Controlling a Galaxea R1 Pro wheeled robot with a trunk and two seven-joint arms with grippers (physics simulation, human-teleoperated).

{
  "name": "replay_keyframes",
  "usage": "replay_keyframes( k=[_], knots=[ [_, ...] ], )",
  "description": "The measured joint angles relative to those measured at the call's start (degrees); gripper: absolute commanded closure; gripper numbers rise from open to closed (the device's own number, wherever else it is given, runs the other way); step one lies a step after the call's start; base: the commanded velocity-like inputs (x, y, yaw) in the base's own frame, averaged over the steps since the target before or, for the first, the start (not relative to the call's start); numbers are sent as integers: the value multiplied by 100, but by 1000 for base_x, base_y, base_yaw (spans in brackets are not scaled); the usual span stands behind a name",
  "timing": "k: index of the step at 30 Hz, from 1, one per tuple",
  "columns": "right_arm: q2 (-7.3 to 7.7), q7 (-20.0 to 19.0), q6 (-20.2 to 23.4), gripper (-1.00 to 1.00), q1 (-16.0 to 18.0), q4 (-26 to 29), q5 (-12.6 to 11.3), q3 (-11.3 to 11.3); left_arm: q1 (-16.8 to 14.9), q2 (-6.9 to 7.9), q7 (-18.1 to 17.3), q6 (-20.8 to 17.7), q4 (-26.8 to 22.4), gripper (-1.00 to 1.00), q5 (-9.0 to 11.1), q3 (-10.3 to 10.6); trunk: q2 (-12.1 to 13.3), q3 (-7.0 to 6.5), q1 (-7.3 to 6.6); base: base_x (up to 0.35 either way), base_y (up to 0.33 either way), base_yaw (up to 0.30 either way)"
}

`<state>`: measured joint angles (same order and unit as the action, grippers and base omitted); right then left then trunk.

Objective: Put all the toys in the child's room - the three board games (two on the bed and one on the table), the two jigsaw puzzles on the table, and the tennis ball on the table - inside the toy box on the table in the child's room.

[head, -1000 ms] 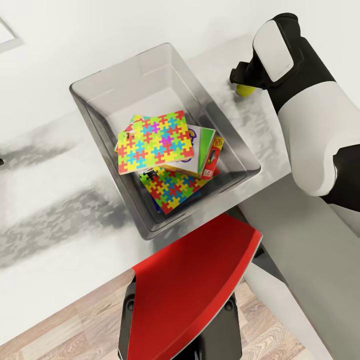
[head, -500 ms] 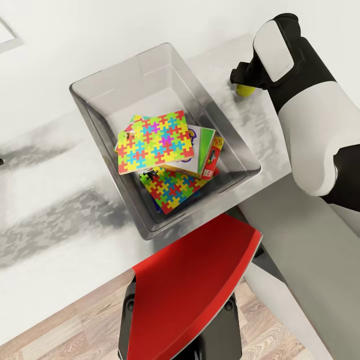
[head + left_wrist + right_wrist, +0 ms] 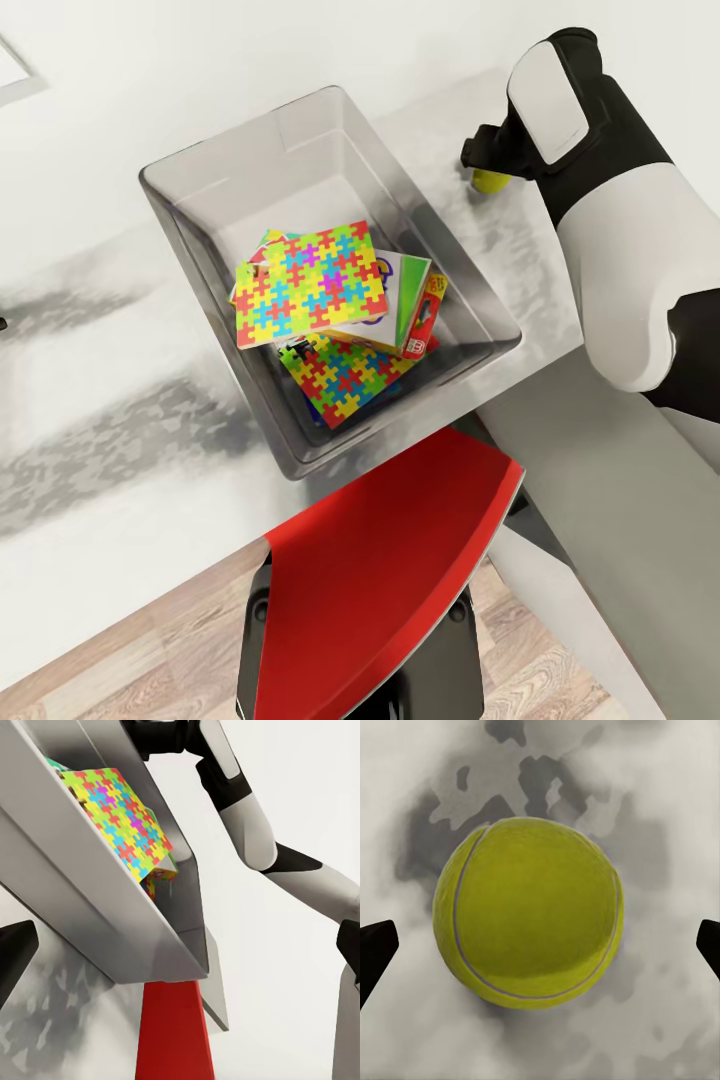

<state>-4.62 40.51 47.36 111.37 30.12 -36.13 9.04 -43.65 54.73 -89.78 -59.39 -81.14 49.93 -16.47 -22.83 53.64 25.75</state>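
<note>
Yellow-green tennis ball (image 3: 528, 912) between spread right tool (image 3: 540, 952) fingertips, box labels unreadable, left tool state unclear.

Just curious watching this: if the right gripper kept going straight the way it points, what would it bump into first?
Most likely the tennis ball, which sits centred between the open right gripper's fingertips on the table. The remaining gap is hard to judge.

White-shelled right arm (image 3: 640, 270) with black joints and black claw (image 3: 487, 150) fingers.
</note>
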Motion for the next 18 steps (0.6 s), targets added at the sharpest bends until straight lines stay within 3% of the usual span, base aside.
replay_keyframes(
  k=[18],
  knots=[
    [-9, 0, -176, -100, 0, -25, -10, -10, 0, -9, 0, 0, -1, -100, 0, 0, 0, 0, 0, 0, 0, 0]
  ],
)
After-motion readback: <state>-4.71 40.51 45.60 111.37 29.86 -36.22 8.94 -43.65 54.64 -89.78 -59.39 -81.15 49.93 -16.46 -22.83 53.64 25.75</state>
